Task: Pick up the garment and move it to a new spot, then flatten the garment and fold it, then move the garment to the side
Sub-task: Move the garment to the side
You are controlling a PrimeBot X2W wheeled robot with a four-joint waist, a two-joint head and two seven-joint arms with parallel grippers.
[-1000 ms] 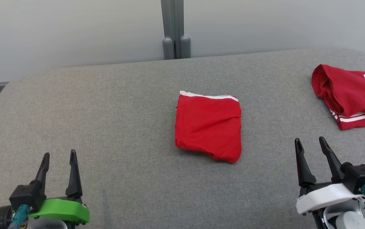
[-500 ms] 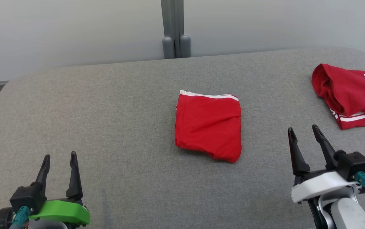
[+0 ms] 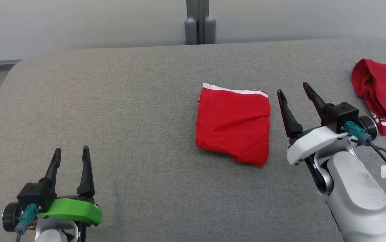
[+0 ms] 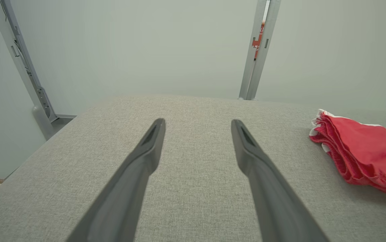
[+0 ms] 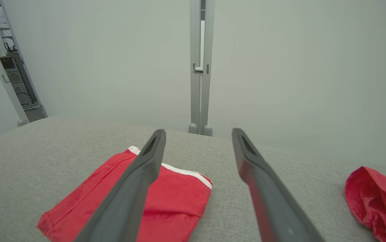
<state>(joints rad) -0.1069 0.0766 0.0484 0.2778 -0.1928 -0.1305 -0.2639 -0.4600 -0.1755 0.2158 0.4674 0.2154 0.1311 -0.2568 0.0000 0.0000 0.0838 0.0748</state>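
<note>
Two steps are looking done: the folded garment (image 3: 232,125) is lying at the grey cushion's (image 3: 112,111) middle, awaiting its move aside. The right gripper (image 3: 292,87), over the cushion's right half, and the left gripper (image 3: 71,148), at its near left, are hanging wide-fingered and empty.

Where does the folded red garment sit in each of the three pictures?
Head view: the garment lies right of centre, beside the right gripper.
Left wrist view: garment at the right edge.
Right wrist view: garment lower left, partly behind a finger.
Shared landmark: the grey post at the wall.
</note>
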